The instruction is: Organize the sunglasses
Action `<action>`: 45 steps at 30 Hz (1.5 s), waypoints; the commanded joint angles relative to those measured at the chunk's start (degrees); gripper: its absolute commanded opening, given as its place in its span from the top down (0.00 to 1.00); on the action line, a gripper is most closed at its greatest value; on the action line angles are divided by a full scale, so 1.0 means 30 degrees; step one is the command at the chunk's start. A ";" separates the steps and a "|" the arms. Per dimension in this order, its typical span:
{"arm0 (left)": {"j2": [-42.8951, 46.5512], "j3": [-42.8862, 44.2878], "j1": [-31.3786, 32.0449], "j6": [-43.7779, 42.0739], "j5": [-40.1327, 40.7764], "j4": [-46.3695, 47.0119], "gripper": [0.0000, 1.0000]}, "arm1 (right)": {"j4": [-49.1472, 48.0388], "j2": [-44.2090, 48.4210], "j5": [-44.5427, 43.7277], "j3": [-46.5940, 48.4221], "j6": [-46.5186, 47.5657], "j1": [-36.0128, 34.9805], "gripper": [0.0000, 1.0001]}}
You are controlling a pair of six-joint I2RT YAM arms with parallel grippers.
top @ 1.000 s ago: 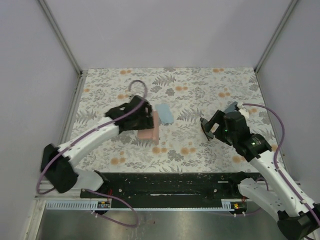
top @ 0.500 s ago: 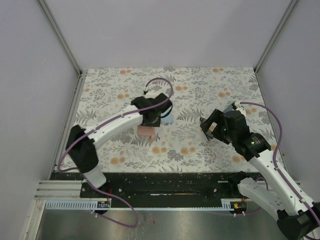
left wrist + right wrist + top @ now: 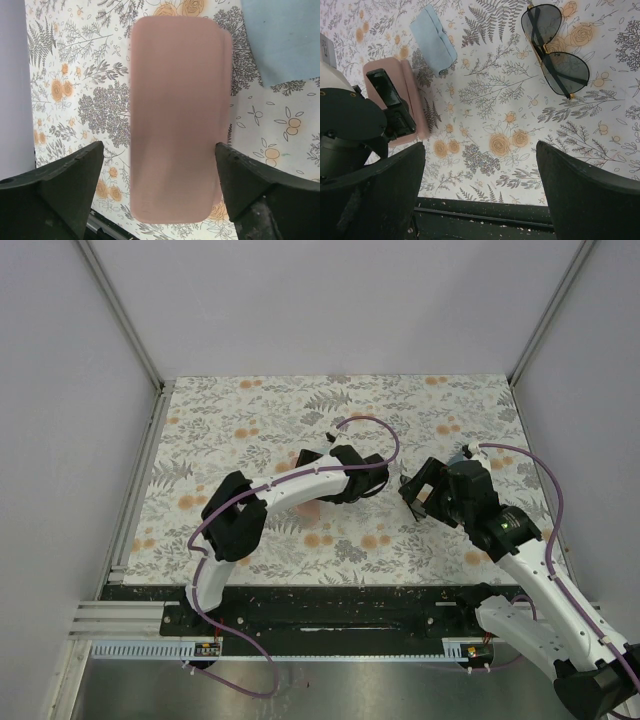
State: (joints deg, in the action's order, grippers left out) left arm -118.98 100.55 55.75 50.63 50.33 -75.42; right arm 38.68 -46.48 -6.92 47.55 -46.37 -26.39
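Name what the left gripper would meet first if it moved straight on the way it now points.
Most likely the pink case, centred between the open fingers of the left gripper in its wrist view; nothing shows in front of it.

The table (image 3: 250, 410) is taken in whole by the top camera, which is set high above and behind the arm bases and tilted down. It is the farthest view. The left wrist camera is pointed down at a slant between the tips of the left gripper (image 3: 159, 150), very near a pink case (image 3: 177, 115), which fills the frame slightly blurred. The right wrist camera is held higher, past the right gripper (image 3: 481, 147), so a wider patch is covered. The case and a blue cloth (image 3: 434, 45) are shared by both wrist views.
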 commanded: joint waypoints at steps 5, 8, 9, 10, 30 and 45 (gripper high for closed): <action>0.3295 -0.0289 0.0256 -0.3013 -0.2762 0.1162 0.01 | 0.0028 -0.0239 -0.0769 0.0527 -0.0071 0.0038 0.01; 0.6018 -0.2366 -0.0152 -0.4335 -0.5838 0.5147 0.01 | 0.0028 -0.0269 -0.0945 0.0265 -0.0100 0.0067 0.00; 0.7071 -0.2839 -0.0444 -0.4512 -0.7037 0.6261 0.01 | 0.0028 -0.0298 -0.0917 0.0147 -0.0071 0.0096 0.01; 0.7980 -0.3772 -0.0853 -0.4659 -0.8180 0.7316 0.01 | -0.0117 -0.0298 -0.0772 0.0001 -0.0013 0.0067 0.00; 1.1393 -1.2512 -0.7127 -0.4133 -1.8620 1.6583 0.71 | -0.1174 -0.2848 0.0608 0.0410 0.1014 0.0067 0.12; 0.5266 -0.8585 -0.3758 -0.4807 -1.6835 1.5442 0.83 | -0.1348 -0.3461 0.0606 0.0205 0.0809 0.0067 0.12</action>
State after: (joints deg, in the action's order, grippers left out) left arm -101.78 72.27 43.77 37.76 -4.71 -27.18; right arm 35.97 -55.64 -4.45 46.39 -44.18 -26.30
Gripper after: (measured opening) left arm 0.176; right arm 0.881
